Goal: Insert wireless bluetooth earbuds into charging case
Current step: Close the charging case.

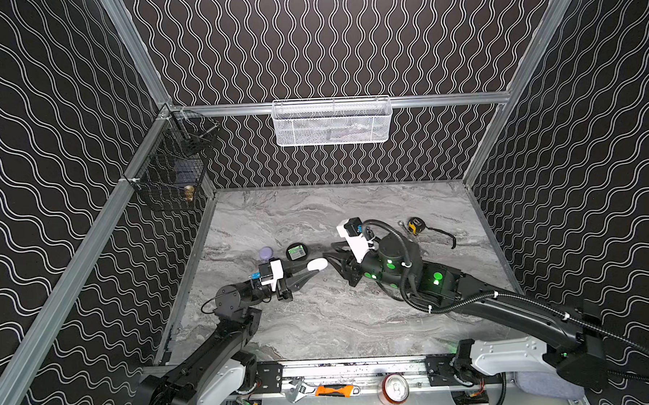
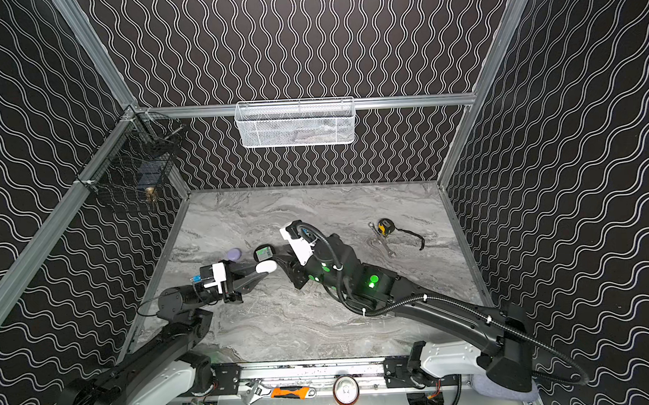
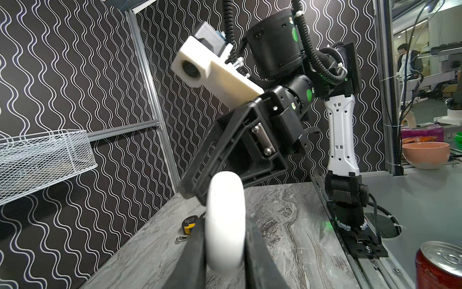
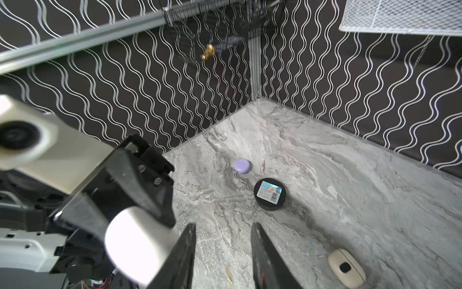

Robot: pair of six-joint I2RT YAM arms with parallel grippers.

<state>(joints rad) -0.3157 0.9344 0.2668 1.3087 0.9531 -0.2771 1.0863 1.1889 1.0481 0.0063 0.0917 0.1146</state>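
L gripper (image 1: 311, 270) is pinching a white case (image 1: 318, 264) between its two fingers, jaws narrow and pressing on the case's flat sides. The L wrist view is showing the case (image 3: 226, 222) standing on edge between the black fingers (image 3: 195, 257), lid shut, raised off the marble table (image 1: 320, 324).

R gripper (image 1: 329, 250) is pointing at the L one, tips just beside the white case. Its jaws are standing partly apart w/ nothing between them. In the R wrist view only tabletop is showing in the gap (image 4: 223, 226), and the white case (image 4: 135, 245) is sitting outside the jaws, right next to one finger. Contact or not: can't tell.

Earbuds themselves: can't tell where they're sitting, as every case in view is shut.

Other cases are lying on the table:
- A lilac case (image 4: 243, 166) is lying beyond the L gripper, toward the back wall.
- A cream case (image 4: 347, 267) is lying close to the R gripper and is showing only in the R wrist view.

A black round puck (image 4: 270, 194) w/ a shiny label is lying just beside the lilac case. A tape measure (image 1: 414, 226) and a wrench (image 2: 383, 242) are lying well off behind the R arm.
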